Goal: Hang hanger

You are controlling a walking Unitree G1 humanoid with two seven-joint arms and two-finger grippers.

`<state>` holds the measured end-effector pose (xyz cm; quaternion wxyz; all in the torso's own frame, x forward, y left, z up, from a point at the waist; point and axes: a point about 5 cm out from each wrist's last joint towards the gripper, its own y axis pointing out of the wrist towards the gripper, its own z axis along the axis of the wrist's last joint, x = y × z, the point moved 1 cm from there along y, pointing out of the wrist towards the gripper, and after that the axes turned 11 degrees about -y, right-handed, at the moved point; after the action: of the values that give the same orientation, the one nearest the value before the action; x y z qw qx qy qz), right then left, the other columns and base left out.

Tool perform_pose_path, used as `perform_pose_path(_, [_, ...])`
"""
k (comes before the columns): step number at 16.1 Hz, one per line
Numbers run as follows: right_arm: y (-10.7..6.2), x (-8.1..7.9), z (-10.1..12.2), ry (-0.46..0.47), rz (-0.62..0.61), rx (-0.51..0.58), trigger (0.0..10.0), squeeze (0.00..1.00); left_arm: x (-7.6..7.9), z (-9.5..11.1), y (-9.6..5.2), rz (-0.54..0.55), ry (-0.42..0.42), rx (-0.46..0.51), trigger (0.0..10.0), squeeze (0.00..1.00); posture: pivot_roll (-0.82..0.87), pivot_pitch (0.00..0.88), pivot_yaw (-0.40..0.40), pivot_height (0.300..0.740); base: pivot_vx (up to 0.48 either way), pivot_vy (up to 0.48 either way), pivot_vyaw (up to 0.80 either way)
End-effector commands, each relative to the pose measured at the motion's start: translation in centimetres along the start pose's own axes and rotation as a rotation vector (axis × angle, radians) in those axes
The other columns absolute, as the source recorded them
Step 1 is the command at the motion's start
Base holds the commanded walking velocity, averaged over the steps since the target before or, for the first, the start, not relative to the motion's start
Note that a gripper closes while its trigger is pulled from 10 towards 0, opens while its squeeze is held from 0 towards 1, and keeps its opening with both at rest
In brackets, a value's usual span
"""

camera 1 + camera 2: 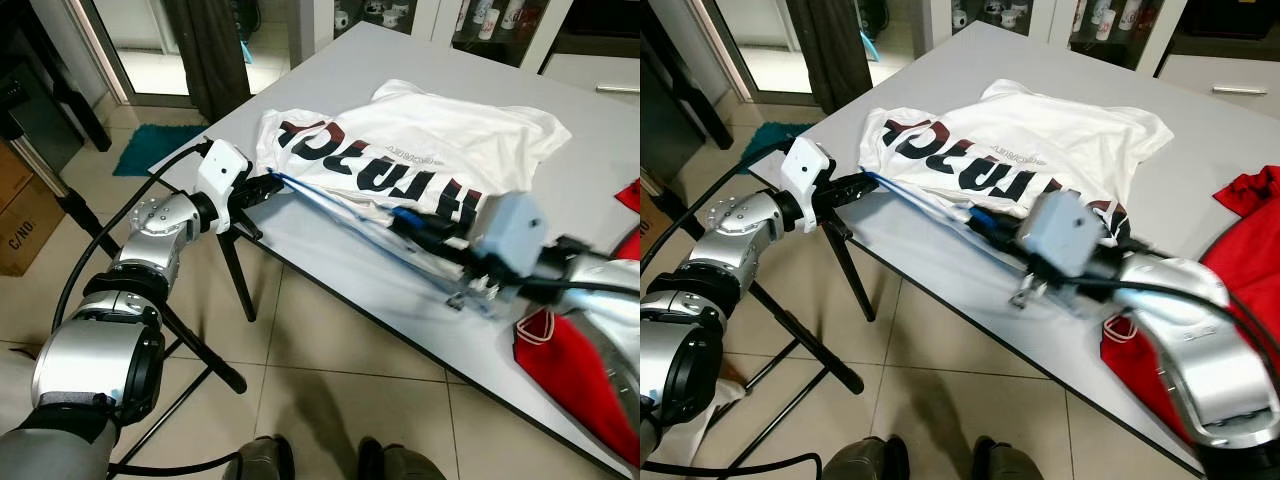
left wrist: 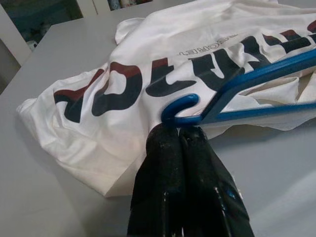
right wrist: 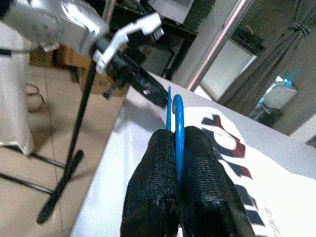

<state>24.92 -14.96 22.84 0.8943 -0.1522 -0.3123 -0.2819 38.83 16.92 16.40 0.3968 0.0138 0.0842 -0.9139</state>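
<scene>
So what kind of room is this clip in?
Probably a home dining or living area: tiled floor, a grey table with a white T-shirt, and a glass-fronted cabinet of mugs behind it.

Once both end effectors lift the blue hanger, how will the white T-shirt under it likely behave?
The white T-shirt lies rumpled on the table, so it will probably stay there. The thin blue hanger looks light but may flex. Not being on the hanger, the shirt should not lift with it.

The hanger (image 2: 256,84) is glossy blue plastic; the T-shirt (image 1: 420,140) under it soft white cloth; the table (image 1: 330,250) beneath smooth matt grey; gripper fingers (image 3: 197,197) rough black.
</scene>
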Motion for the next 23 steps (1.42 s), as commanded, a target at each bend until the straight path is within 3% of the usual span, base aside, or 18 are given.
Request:
perform_pose_path(1, [-0.3,0.3,-0.1,-0.017,0.0,-0.01,10.0,0.0,-0.1,-0.1,-0.1,-0.001,0.024,-0.013,0.0,0.0,-0.19,0.081,0.075,0.74,0.0,0.0,0.0])
perform_pose_path(13, [-0.9,0.7,-1.0,-0.097,0.027,-0.09,10.0,0.0,0.0,-0.2,0.0,0.017,0.056,-0.025,0.0,0.0,-0.19,0.075,0.073,0.74,0.0,0.0,0.0])
perform_pose_path(14, [-0.9,0.6,-1.0,-0.102,0.039,-0.093,10.0,0.0,0.0,-0.2,0.1,0.022,0.065,-0.026,3.1,0.0,-0.19,0.074,0.072,0.74,0.0,0.0,0.0])
perform_pose_path(17, [-1.2,0.8,-1.4,-0.125,0.047,-0.125,10.0,0.0,0.1,-0.3,0.1,0.017,0.095,-0.04,10.0,0.0,-0.19,0.074,0.072,0.74,0.0,0.0,0.0])
perform_pose_path(19, [-0.9,0.7,-1.4,-0.143,0.048,-0.134,10.0,0.0,0.4,-0.6,0.2,-0.003,0.147,-0.07,10.0,0.0,-0.19,0.074,0.072,0.74,0.0,0.0,0.0])
perform_pose_path(21, [-0.2,0.3,-1.1,-0.156,0.055,-0.13,10.0,0.0,1.0,-0.5,0.6,-0.043,0.252,-0.097,10.0,0.0,-0.19,0.074,0.072,0.74,0.0,0.0,0.0])
perform_pose_path(23, [0.1,0.2,-0.9,-0.159,0.053,-0.126,10.0,0.0,1.2,-0.2,0.7,-0.051,0.287,-0.095,10.0,0.0,-0.19,0.074,0.072,0.74,0.0,0.0,0.0])
